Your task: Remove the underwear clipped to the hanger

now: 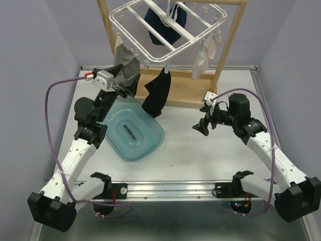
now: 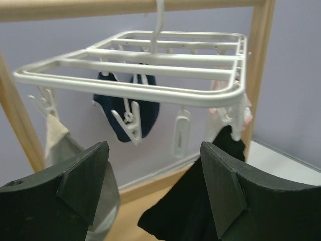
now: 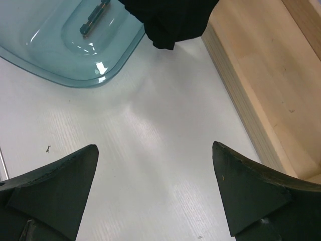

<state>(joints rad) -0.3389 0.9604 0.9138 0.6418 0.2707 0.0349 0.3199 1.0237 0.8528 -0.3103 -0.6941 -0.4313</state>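
The white hanger (image 1: pixel 168 27) hangs from the wooden stand. Clipped underwear dangles below it: a grey piece (image 1: pixel 126 68) at the left, a black piece (image 1: pixel 158 95) in the middle, a navy piece (image 1: pixel 165 20) under the rack and a pale pink-white piece (image 1: pixel 199 63) at the right. My left gripper (image 1: pixel 123 90) is open just in front of the grey piece's lower edge. Its wrist view shows the hanger (image 2: pixel 150 85), the navy piece (image 2: pixel 145 108), grey cloth (image 2: pixel 60 140) behind the left finger and black cloth (image 2: pixel 200 206) behind the right one, with nothing between the jaws. My right gripper (image 1: pixel 200 128) hovers open over the table, empty.
A clear teal basin (image 1: pixel 133 133) lies on the table under the black piece, and also shows in the right wrist view (image 3: pixel 75 45). The wooden stand's base (image 1: pixel 185 93) and uprights (image 1: pixel 228 45) stand at the back. Purple walls close in both sides.
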